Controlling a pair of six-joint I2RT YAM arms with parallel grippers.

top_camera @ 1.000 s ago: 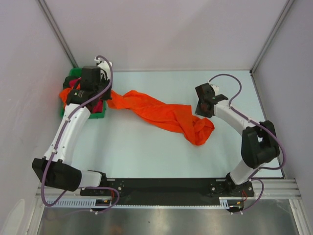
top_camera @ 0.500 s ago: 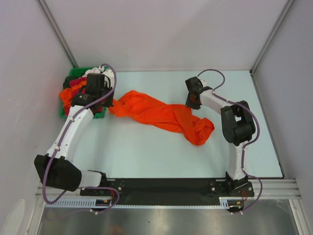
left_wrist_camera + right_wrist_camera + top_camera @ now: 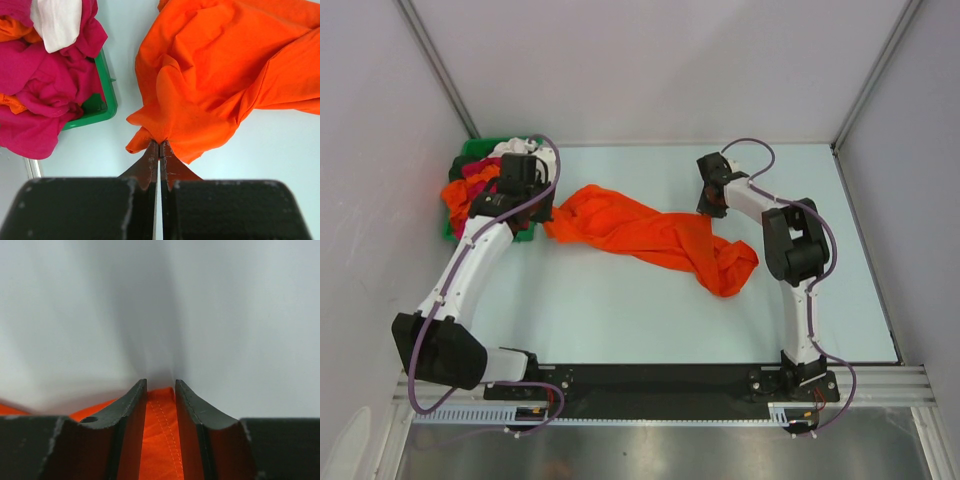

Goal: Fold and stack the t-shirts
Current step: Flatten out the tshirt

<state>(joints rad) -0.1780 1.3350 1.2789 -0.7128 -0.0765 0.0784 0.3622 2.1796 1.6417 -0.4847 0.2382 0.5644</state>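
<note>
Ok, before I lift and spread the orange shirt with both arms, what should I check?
1. Left tool shut on a corner of the orange t-shirt: ok.
2. Right tool clamped on the orange t-shirt: not ok, its jaws stand apart with the cloth between them.
3. Orange t-shirt clear of the green bin: ok.
4. Orange t-shirt lying flat on the table: not ok, bunched and twisted.
5. Both tools on matching corners: cannot tell.
</note>
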